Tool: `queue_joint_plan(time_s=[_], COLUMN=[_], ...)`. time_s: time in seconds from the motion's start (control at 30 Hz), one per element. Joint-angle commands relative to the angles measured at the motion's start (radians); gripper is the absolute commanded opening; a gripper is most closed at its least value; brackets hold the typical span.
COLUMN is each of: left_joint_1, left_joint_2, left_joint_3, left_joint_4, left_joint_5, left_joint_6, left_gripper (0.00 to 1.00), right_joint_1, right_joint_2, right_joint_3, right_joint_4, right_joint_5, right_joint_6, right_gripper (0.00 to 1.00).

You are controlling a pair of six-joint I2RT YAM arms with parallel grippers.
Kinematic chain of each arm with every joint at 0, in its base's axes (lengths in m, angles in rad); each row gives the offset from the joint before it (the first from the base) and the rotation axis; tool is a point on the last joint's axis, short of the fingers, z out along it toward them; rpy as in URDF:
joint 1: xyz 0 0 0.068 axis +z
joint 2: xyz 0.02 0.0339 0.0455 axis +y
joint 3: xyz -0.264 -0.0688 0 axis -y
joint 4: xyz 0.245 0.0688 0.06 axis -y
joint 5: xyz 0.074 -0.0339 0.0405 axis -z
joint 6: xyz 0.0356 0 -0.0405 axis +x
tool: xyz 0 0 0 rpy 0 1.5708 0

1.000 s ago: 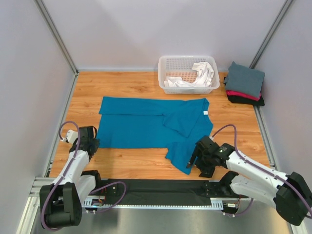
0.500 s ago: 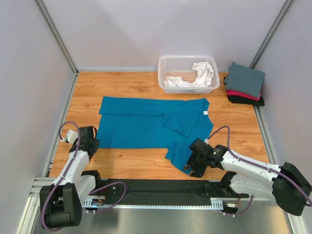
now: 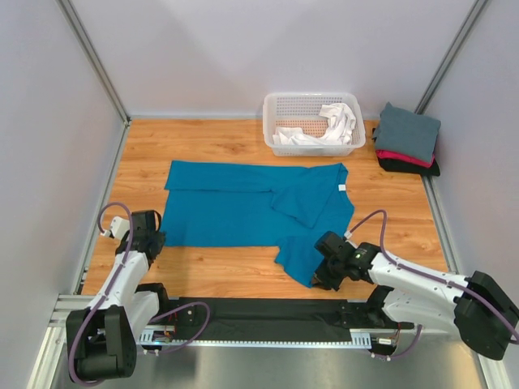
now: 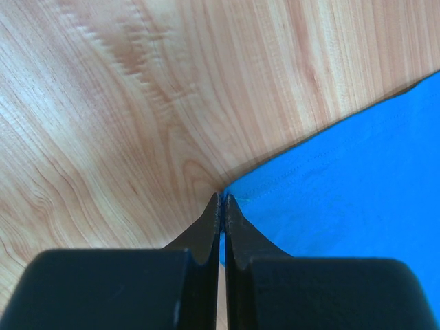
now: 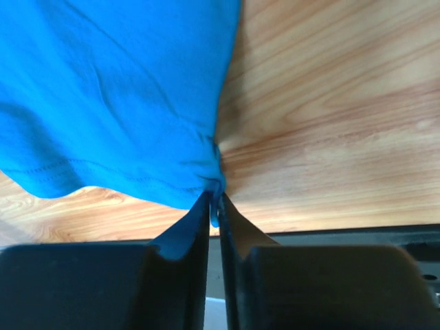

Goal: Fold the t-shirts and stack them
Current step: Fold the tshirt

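A large teal-blue t-shirt (image 3: 235, 203) lies spread on the wooden table (image 3: 211, 271), partly folded, its white neck label (image 3: 341, 188) showing on the right. My left gripper (image 3: 154, 237) is shut on the shirt's near-left corner (image 4: 237, 192). My right gripper (image 3: 318, 278) is shut on the hem (image 5: 213, 182) of the near-right sleeve flap (image 3: 300, 259). Folded slate-grey (image 3: 407, 130), red-pink (image 3: 401, 157) and black (image 3: 409, 168) t-shirts are stacked at the far right. White t-shirts (image 3: 312, 134) lie in the basket.
A white lattice basket (image 3: 312, 147) stands at the back centre-right. Grey walls close in the table on three sides. A black strip (image 3: 259, 312) and a metal rail run along the near edge between the arm bases.
My right gripper has moved left onto the near sleeve flap and shut on its hem. The left arm and the shirt's body have stayed still.
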Motion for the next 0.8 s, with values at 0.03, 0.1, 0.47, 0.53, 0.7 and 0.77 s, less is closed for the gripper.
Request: queue_joint_plan(time_s=[0.03,0.1,0.47,0.53,0.7,0.77], left_joint_1=[0.006,0.006,0.006,0.006,0.004,0.006], left_joint_2=[-0.004,-0.012,-0.001,0.019,0.091,0.115], left_joint_3=[-0.018,-0.006,0.125,0.143,0.212,0.235], left_joint_4=[-0.083,-0.118,-0.210,-0.206,-0.204,-0.192], left_joint_5=[-0.010,-0.021,-0.108,-0.119,-0.148,-0.156], left_joint_6=[-0.006,-0.004,0.019,0.022,0.037,0.045], left_gripper=[0.00,0.00,0.00,0.00,0.00,0.00], right_joint_1=[0.003,0.003,-0.104,-0.155,-0.272,-0.327], right_joint_2=[0.013,-0.001,-0.043,-0.016,0.105,0.163], right_joint_3=[-0.002,0.027,0.348,0.417,0.520,0.559], right_joint_4=[-0.007,-0.024,-0.196,-0.191,-0.126,-0.098], right_joint_5=[0.083,0.086,0.259,0.268,0.227,0.189], right_joint_6=[0.010,-0.014,-0.256,-0.337,-0.490,-0.546], right_gripper=[0.03,0.00,0.00,0.00,0.01,0.01])
